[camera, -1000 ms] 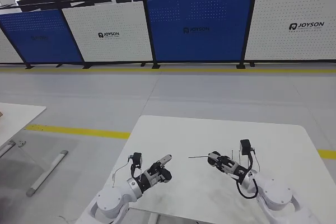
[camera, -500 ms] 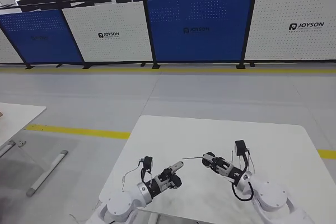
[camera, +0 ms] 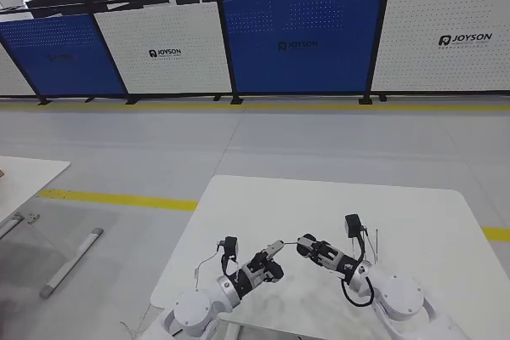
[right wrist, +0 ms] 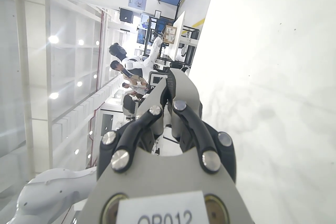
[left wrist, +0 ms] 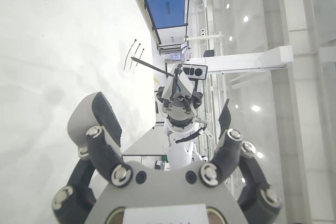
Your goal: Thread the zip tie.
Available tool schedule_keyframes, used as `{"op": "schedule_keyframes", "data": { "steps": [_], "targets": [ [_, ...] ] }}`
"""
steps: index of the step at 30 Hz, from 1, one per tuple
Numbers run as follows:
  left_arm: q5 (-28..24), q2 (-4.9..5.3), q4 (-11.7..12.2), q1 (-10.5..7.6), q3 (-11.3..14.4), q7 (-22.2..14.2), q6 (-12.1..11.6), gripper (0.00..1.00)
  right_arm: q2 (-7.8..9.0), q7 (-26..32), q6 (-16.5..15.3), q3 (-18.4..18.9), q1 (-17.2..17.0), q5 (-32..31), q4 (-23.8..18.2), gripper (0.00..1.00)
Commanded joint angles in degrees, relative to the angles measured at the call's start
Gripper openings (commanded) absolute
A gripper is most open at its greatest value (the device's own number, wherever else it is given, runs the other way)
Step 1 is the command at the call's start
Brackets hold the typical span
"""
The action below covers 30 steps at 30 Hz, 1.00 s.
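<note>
Zip tie [left wrist: 152, 67] in right tool [left wrist: 176, 78]

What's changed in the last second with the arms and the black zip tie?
Over the white table, the left gripper and the right gripper moved towards each other. The right one carries the thin black plastic zip tie, and the tie's free tip now nearly meets the left gripper. Unchanged: the right gripper stays shut on the tie.
</note>
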Motion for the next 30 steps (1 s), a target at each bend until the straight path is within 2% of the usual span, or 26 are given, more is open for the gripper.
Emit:
{"op": "schedule_keyframes", "data": {
  "steps": [1,4,6,7,17,23,30],
  "targets": [
    [0.23,-0.19,0.19,-0.37,1.01,1.53,-0.15,1.0,0.0,0.0,0.0,0.0,0.0,0.0,0.0,0.0],
    [-0.74,-0.72,1.18,-1.78,2.61,5.46,-0.5,1.0,0.0,0.0,0.0,0.0,0.0,0.0,0.0,0.0],
    [-1.17,-1.25,2.29,-3.11,3.86,9.78,-0.96,1.0,0.0,0.0,0.0,0.0,0.0,0.0,0.0,0.0],
    [-1.22,-1.4,2.88,-3.66,4.48,10.28,-0.86,1.0,0.0,0.0,0.0,0.0,0.0,0.0,0.0,0.0],
    [-1.22,-1.43,3.09,-3.81,4.65,10.26,-0.66,1.0,0.0,0.0,0.0,0.0,0.0,0.0,0.0,0.0],
    [-1.58,-2.01,3.89,-5.47,5.85,13.94,-2.42,1.0,0.0,0.0,0.0,0.0,0.0,0.0,0.0,0.0],
    [-1.61,-2.07,4.01,-5.62,5.98,14.17,-2.66,1.0,0.0,0.0,0.0,0.0,0.0,0.0,0.0,0.0]
  ]
}}
